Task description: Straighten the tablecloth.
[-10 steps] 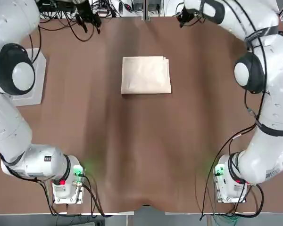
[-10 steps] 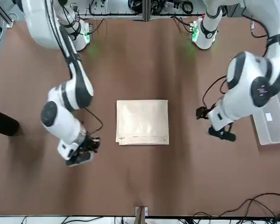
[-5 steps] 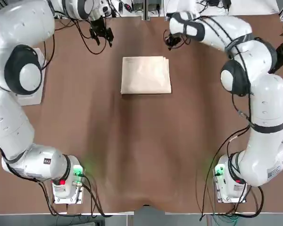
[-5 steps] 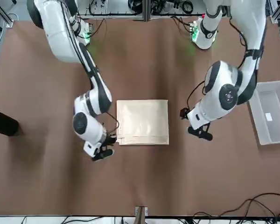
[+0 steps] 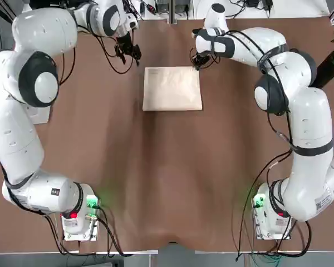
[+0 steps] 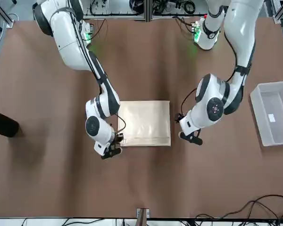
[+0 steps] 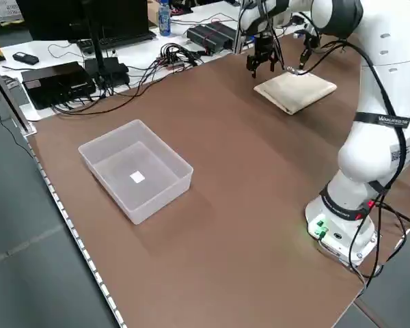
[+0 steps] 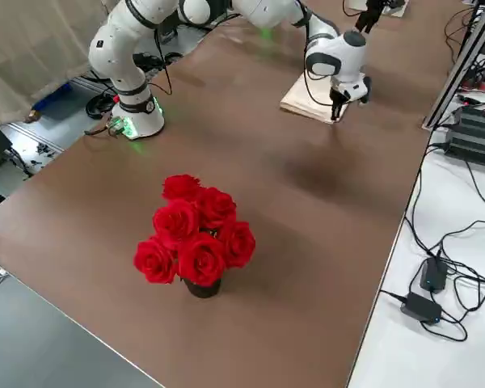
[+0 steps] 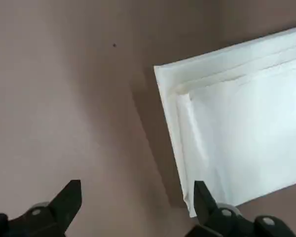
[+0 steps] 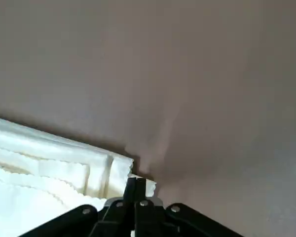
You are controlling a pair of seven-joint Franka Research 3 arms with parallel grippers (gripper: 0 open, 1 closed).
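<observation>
Folded tablecloth [image 5: 172, 89], pincers [image 5: 197, 62] at far corners

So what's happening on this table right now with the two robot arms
Two robot arms are reaching to the far side of a brown-covered table, where a cream tablecloth lies folded in layers, not yet spread. The right gripper, fingers shut, sits at the cloth's far right corner. The left gripper, open, hovers just off the far left corner, over the table rather than the cloth. A clear plastic bin and a pot of red roses stand off to the sides, untouched.
</observation>
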